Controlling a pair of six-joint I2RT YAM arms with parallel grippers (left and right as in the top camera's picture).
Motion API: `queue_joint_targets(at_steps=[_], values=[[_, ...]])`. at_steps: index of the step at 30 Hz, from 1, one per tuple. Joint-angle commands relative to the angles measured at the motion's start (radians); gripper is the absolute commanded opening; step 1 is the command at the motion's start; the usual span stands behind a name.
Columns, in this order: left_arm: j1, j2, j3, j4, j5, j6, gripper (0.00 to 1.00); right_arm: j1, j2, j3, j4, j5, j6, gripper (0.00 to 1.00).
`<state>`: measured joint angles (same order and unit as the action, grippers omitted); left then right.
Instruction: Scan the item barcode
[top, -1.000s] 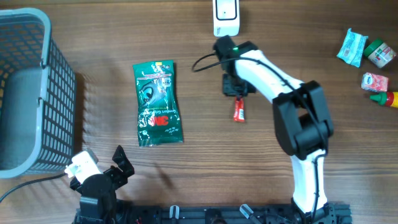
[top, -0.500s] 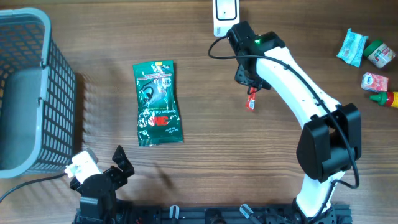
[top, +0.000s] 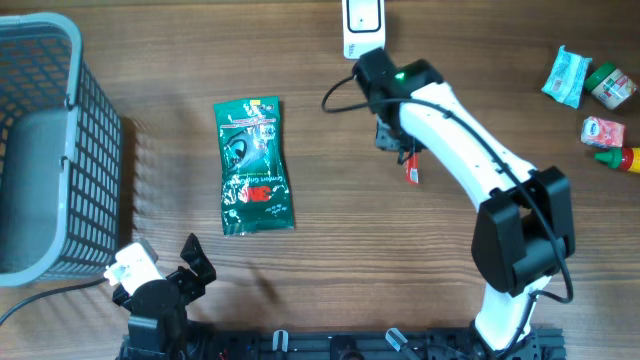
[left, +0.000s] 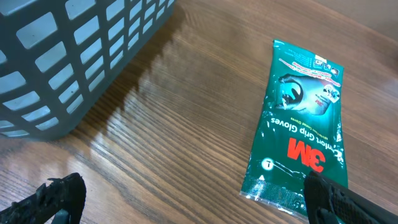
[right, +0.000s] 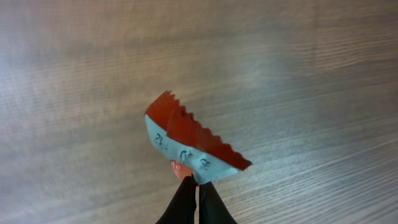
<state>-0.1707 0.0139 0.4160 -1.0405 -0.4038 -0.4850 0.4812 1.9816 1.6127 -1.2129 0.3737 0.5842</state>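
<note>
A grey plastic mesh basket (top: 40, 150) stands at the far left. The left gripper (top: 198, 262) (left: 196, 205) rests near the table's front edge, jaws spread wide and empty. Ahead of it lies a flat green plastic packet (top: 254, 166) (left: 298, 130) printed "3M Comfort Grip Gloves", with an "L" in a circle.

The right gripper (top: 398, 140) (right: 198, 194) is clamped on a small red foil sachet (top: 412, 172) (right: 186, 140), just below the white handheld scanner (top: 362, 25) at the far edge. The sachet's pale band carries dark characters too tilted to read.

A second ago the sachet sat further left; the arm's elbow has since swung right. The packet and basket have not moved.

A pale blue wrapper (top: 567, 77), a green-lidded jar (top: 611, 86), a pink-and-white pack (top: 603, 130) and a red-and-yellow bottle (top: 620, 158) cluster at the far right.
</note>
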Motion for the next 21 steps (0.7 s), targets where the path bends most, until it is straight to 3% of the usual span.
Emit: queue_joint_targets(at_steps=[1, 7, 15, 19, 21], values=[[0.005, -0.007, -0.005, 0.002, -0.013, -0.010, 1.00, 0.037, 0.015, -0.084, 0.004, 0.008, -0.045, 0.05], [0.005, -0.007, -0.005, 0.002, -0.013, -0.010, 1.00, 0.153, 0.025, -0.126, -0.015, 0.245, 0.130, 0.04], [0.005, -0.007, -0.005, 0.002, -0.013, -0.010, 1.00, 0.316, 0.025, -0.129, 0.140, 0.086, -0.007, 0.05], [0.005, -0.007, -0.005, 0.002, -0.013, -0.010, 1.00, 0.323, 0.025, -0.129, 0.203, 0.059, -0.008, 0.18], [0.005, -0.007, -0.005, 0.002, -0.013, -0.010, 1.00, 0.315, 0.025, -0.129, 0.225, 0.021, -0.035, 0.30]])
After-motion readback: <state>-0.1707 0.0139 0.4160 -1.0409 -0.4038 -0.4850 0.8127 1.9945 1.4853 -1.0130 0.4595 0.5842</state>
